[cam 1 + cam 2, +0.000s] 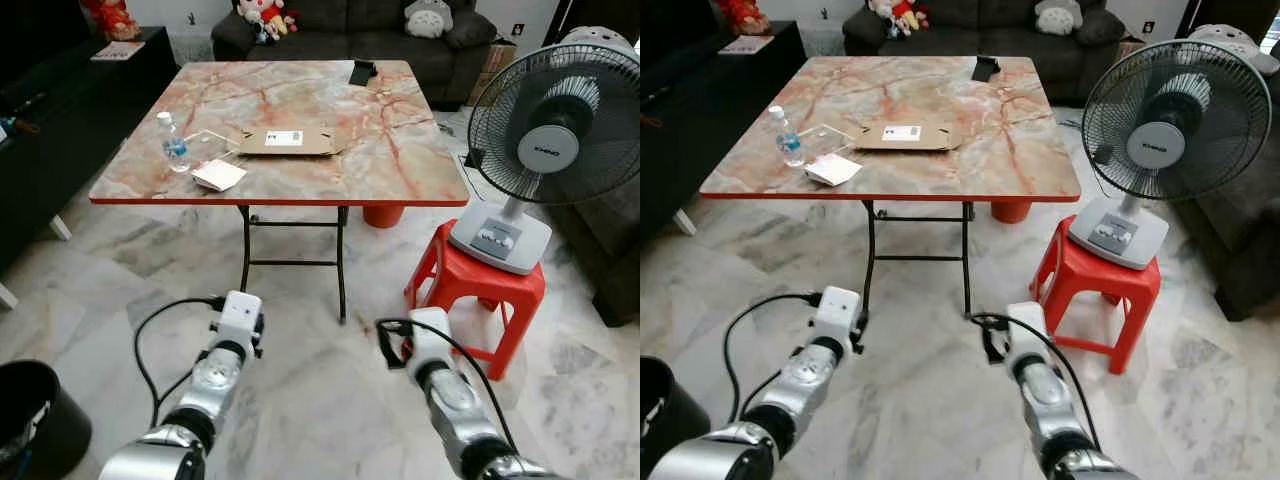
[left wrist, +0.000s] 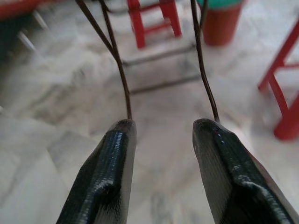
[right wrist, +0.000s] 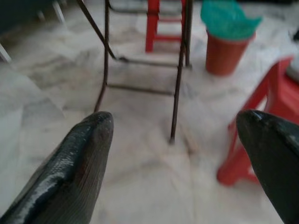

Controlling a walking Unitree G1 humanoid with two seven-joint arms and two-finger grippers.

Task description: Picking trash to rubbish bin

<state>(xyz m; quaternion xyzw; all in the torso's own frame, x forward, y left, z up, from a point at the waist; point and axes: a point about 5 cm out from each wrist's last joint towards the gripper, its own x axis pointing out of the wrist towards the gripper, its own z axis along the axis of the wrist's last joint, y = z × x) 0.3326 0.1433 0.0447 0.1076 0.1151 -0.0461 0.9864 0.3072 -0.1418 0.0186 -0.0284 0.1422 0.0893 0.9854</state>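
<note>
From the head, a marble-look folding table (image 1: 300, 150) stands ahead with trash near its left edge: a small clear plastic bottle (image 1: 173, 142) standing up, a folded white paper (image 1: 218, 175) just beside it, and a flat brown cardboard piece (image 1: 287, 141) further in. I think the bottle is light, smooth and a bit slippery, so squeezing its middle looks best; the paper is soft and thin, and the cardboard is stiff and flat, so its edge is the place to pinch. A black rubbish bin (image 1: 38, 425) sits on the floor at the robot's left. A fan (image 1: 545, 150) stands on a red plastic stool (image 1: 478, 290). In the left wrist view, the left gripper (image 2: 161, 140) has its fingers apart, holding nothing, above shiny marble floor. In the right wrist view, the right gripper (image 3: 175, 135) is spread wide and empty, facing thin metal table legs (image 3: 180, 70) and an orange bin with a green liner (image 3: 226, 42).
</note>
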